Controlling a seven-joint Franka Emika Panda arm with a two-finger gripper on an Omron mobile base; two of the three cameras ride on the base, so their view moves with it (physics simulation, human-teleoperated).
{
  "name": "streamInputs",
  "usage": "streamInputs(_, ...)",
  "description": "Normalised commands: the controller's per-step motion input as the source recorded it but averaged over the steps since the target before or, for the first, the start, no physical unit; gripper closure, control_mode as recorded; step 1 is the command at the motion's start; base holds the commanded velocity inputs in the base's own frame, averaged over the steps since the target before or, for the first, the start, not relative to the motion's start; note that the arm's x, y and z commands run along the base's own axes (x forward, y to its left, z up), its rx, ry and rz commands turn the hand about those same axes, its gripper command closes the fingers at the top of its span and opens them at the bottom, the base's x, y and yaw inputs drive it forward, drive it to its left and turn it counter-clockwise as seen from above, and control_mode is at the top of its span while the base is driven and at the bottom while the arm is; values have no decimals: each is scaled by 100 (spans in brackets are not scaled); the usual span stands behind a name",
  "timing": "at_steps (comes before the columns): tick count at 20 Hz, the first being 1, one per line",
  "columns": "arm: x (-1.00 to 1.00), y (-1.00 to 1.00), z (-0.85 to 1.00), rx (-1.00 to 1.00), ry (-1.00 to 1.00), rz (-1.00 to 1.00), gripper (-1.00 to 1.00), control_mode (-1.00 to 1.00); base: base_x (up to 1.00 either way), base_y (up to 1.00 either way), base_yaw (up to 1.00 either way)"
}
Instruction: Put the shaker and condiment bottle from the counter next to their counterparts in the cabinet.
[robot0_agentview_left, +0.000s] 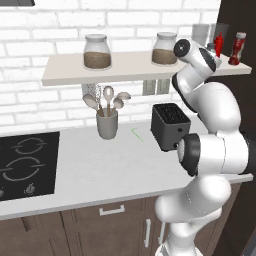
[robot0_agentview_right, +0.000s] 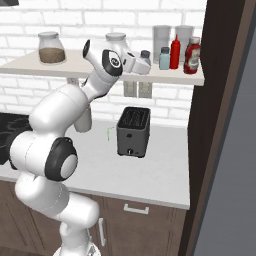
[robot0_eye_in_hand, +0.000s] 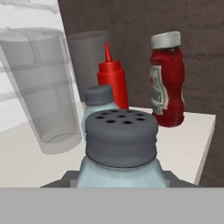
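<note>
While the gripper (robot0_agentview_right: 141, 64) clasps the shaker (robot0_eye_in_hand: 121, 144) by its body over the cabinet (robot0_agentview_right: 100, 75) shelf, just before its twin (robot0_eye_in_hand: 98, 103), it looks light, rigid and smooth-sided, best held mid-body.

The pale shelf (robot0_agentview_right: 75, 67) carries two lidded jars (robot0_agentview_left: 97, 51) of brown stuff, two clear glasses (robot0_eye_in_hand: 37, 87), a small blue-grey shaker (robot0_agentview_right: 164, 58), a bright red squeeze bottle (robot0_agentview_right: 175, 52) and a dark red sauce bottle (robot0_agentview_right: 192, 55) near its end by the dark panel. On the countertop (robot0_agentview_left: 100, 165) below stand a black toaster (robot0_agentview_right: 133, 131) and a pot of spoons (robot0_agentview_left: 107, 115) beside the cooktop (robot0_agentview_left: 27, 165).
</note>
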Motion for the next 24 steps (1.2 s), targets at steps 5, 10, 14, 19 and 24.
streamInputs(5, 28, -17, -15, 0, 0, 0, 100, -100, 0, 0, 0)
streamInputs(10, 29, -12, -17, 0, 0, 0, 100, -100, 0, 0, 0)
streamInputs(14, 27, -3, -28, 0, 0, 0, 100, -100, 0, 0, 0)
streamInputs(19, 31, -7, -28, 0, 0, 0, 100, -100, 0, 0, 0)
streamInputs(24, 29, -6, -27, 0, 0, 0, 100, -100, 0, 0, 0)
